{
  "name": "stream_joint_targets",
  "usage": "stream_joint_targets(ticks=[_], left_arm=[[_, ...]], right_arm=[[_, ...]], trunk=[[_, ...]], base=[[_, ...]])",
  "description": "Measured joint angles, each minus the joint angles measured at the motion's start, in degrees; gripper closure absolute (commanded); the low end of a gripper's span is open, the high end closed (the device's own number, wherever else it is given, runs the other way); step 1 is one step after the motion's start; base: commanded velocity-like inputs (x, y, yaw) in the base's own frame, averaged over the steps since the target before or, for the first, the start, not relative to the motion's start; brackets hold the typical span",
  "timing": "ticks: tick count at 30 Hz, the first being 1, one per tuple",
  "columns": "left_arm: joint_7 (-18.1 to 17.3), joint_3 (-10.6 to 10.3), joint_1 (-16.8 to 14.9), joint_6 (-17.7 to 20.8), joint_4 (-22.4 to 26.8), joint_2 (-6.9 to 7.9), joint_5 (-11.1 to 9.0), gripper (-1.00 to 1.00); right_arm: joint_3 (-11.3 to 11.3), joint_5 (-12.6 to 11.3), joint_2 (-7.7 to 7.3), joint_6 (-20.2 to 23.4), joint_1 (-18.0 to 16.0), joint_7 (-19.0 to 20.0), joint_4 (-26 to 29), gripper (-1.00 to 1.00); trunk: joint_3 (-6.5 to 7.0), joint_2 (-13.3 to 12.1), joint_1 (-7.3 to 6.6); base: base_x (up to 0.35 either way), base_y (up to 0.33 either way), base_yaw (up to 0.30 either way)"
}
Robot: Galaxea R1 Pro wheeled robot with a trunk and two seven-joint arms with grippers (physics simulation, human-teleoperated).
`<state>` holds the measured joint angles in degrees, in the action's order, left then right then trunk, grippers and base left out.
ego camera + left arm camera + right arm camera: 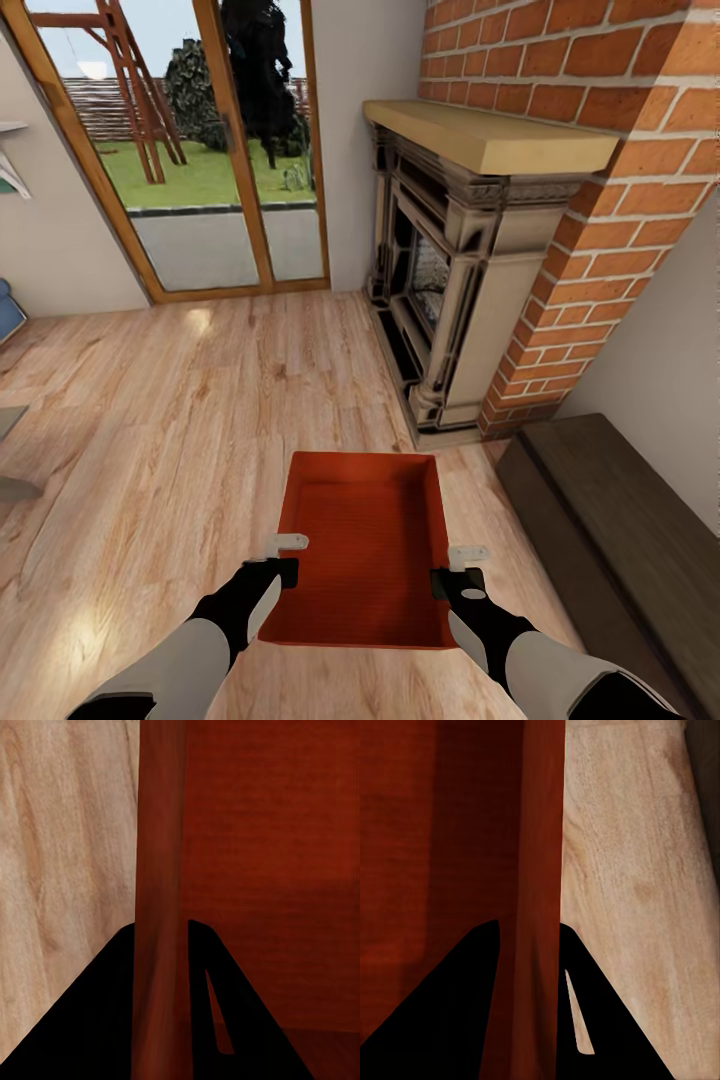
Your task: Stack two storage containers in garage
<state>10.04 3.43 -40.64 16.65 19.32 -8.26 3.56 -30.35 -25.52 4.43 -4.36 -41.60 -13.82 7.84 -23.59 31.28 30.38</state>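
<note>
Storage container [365,545], orange-red and open-topped, sits level between the robot's two arms above the light wood plank floor [180,420] of the living room, its long axis pointing away from the robot toward the brick fireplace [470,290]. Left gripper [281,557] is clamped on the container's left wall near the robot's end, one finger inside the wall and one outside; the left wrist view shows that thin wall [159,907] running straight up between the two dark fingers [97,1020]. Right gripper [462,568] grips the right wall at about the same point, and the right wrist view shows the wall [540,907] pinched between its fingers [450,1020] the same way. Whether the container's bottom touches the planks cannot be told. Dark low cabinet [620,540] runs along the wall to the right, its near end cut off by the picture's edge. Glazed doors [190,150] in a wooden frame stand beyond, with a lawn outside. At the left edge a blue object is cropped and cannot be made out.
</note>
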Motion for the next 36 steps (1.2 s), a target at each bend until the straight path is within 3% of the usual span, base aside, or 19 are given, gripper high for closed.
stream_joint_targets(ticks=[36], left_arm=[[-0.04, -0.02, 0.0, -0.16, 0.09, -0.03, 0.15, 1.0]], right_arm=[[0.08, 0.01, 0.0, -0.36, 0.0, 0.01, -0.08, 1.0]], trunk=[[3.15, 0.0, 0.0]], base=[[0.0, 0.0, -0.091]])
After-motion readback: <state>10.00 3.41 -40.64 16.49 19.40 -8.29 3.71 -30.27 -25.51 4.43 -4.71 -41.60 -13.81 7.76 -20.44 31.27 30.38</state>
